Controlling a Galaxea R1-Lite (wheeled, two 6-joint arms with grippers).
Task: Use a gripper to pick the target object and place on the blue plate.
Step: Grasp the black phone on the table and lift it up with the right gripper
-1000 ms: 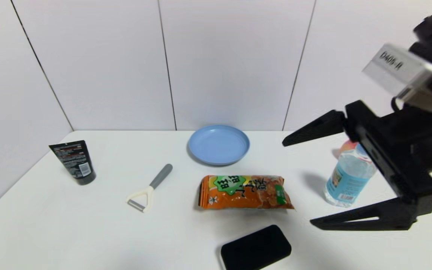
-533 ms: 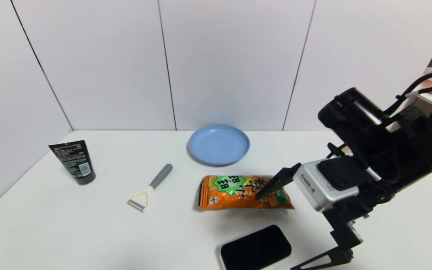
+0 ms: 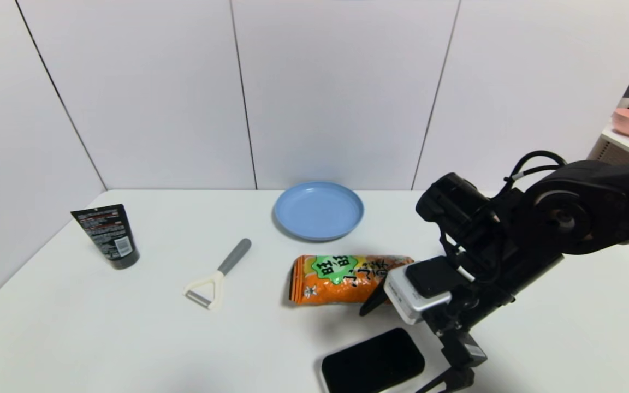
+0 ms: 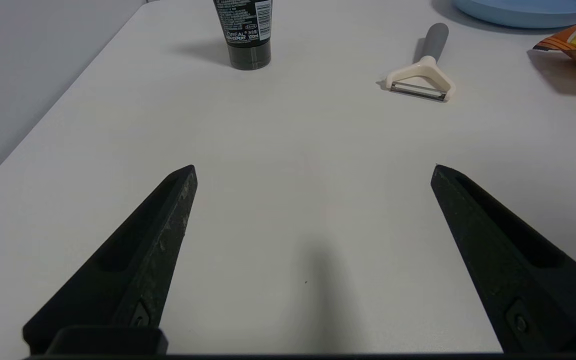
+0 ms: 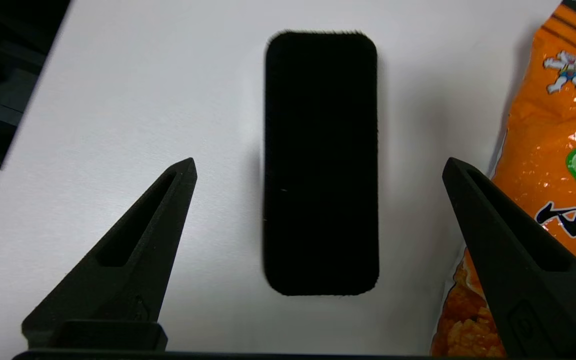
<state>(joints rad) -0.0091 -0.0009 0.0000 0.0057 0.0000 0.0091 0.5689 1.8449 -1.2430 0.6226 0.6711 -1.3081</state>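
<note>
A flat black felt-topped block with a white base (image 3: 373,362) lies low and centre in the head view on the white worktop (image 3: 101,327). The right end effector (image 5: 318,170) hovers above it, fingers spread. One finger could snag the nearby orange snack bag (image 3: 347,279). The round light-blue plate (image 3: 318,210), upper centre, holds nothing.

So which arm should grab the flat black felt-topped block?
Right: its open hand hangs directly above the flat black felt-topped block, fingers straddling it. The left hand is far off.
</note>
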